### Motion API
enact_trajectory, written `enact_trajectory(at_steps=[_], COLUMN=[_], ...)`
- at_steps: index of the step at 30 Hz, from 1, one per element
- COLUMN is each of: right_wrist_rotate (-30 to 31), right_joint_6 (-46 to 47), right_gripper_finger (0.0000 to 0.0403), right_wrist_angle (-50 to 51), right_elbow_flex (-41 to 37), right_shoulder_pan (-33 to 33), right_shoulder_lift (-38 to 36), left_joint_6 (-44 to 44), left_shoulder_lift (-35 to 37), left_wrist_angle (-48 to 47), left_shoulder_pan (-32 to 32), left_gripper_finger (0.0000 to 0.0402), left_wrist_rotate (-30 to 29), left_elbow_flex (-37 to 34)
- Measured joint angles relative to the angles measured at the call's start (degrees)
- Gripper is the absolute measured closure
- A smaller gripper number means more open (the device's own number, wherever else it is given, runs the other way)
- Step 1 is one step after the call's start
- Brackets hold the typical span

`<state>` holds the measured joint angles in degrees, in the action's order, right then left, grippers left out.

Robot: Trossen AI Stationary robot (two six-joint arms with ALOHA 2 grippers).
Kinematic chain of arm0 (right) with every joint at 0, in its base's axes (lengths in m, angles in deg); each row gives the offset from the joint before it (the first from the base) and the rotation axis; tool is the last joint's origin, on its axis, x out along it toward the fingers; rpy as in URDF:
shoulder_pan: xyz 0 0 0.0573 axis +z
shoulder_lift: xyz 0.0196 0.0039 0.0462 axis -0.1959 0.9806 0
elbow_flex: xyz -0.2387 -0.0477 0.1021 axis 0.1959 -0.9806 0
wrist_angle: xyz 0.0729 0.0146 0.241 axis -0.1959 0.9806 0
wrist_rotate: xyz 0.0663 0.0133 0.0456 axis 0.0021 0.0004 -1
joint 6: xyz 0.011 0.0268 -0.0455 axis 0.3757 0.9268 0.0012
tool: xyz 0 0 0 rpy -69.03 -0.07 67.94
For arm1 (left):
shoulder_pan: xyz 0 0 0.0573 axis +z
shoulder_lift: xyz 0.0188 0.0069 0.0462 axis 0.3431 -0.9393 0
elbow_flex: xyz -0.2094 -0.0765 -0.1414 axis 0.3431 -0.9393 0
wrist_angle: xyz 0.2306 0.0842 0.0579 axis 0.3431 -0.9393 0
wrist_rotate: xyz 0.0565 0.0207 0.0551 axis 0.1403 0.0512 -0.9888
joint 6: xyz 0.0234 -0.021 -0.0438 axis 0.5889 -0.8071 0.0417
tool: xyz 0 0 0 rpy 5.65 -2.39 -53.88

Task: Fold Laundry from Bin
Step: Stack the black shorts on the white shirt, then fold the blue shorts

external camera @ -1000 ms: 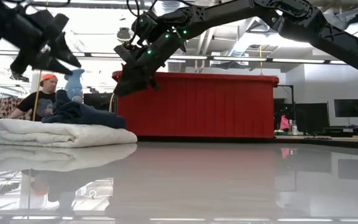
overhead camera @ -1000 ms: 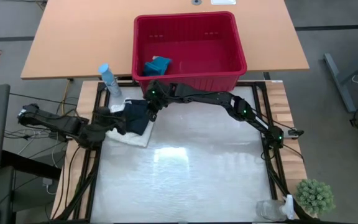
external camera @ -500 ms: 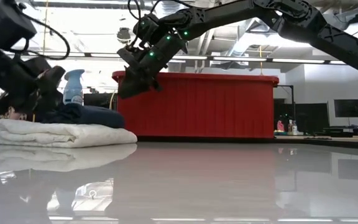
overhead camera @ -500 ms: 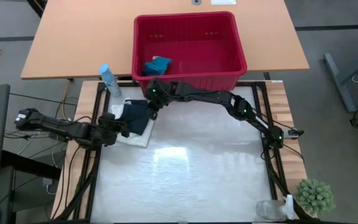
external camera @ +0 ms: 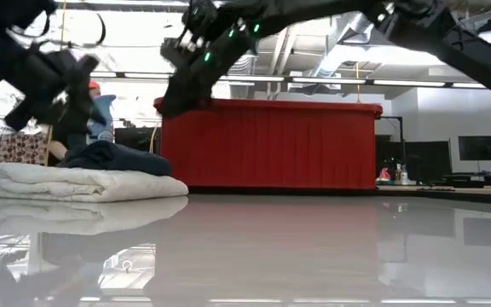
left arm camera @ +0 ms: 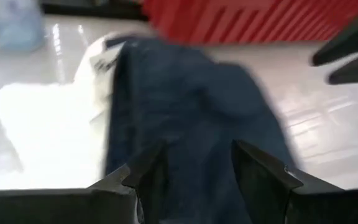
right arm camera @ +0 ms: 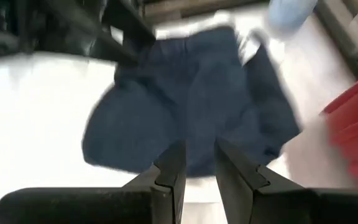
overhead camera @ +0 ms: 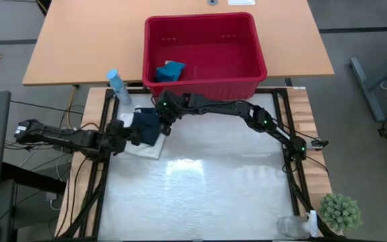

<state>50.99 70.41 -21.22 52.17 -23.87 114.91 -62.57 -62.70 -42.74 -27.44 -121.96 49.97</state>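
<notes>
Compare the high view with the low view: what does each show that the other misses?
Only the high view shows the teal cloth lying inside the red bin and the potted plant. Only the low view shows a person in the room behind. Both show the navy cloth lying on the folded white cloth, the spray bottle, and the left pincer and right pincer above them.

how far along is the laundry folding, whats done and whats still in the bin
Done: the folded white cloth lies on the table left of the red plastic bin. In hand: the crumpled dark navy cloth sits on top of it, with the left gripper and right gripper both open, poised over it, holding nothing. Left: the small teal-blue cloth is in the bin.
</notes>
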Motion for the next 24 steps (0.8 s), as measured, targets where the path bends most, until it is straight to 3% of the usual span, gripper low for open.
enact_trajectory(at_steps=[10, 14, 16, 20, 24], right_wrist_rotate=[0.33, 7.83, 12.14, 13.22, 12.93], right_joint_6=[-2.98, -6.50, -9.08, -10.86, -10.21], right_gripper_finger=[0.0294, 0.0294, 0.0294, 0.0294, 0.0294], right_wrist_angle=[3.13, 3.83, 4.34, 5.56, 7.57], right_elbow_flex=[0.12, 0.20, 0.26, 0.18, 0.17], right_shoulder_pan=[-1.84, -4.34, -6.69, -12.89, -19.81], right_shoulder_lift=[-12.45, -17.70, -19.22, -20.29, -20.48], left_joint_6=[11.72, 14.20, 17.27, 26.26, 32.84], left_shoulder_lift=[0.00, -0.02, -0.34, -2.09, -5.80], left_wrist_angle=[0.09, 2.72, 7.02, 21.22, 33.60], left_shoulder_pan=[-0.02, -0.04, -0.02, 0.32, 3.36], left_gripper_finger=[0.0233, 0.0233, 0.0233, 0.0233, 0.0233], left_wrist_rotate=[1.03, -1.80, -3.38, -4.54, 0.83], left_elbow_flex=[13.59, 18.63, 20.24, 20.91, 22.35])
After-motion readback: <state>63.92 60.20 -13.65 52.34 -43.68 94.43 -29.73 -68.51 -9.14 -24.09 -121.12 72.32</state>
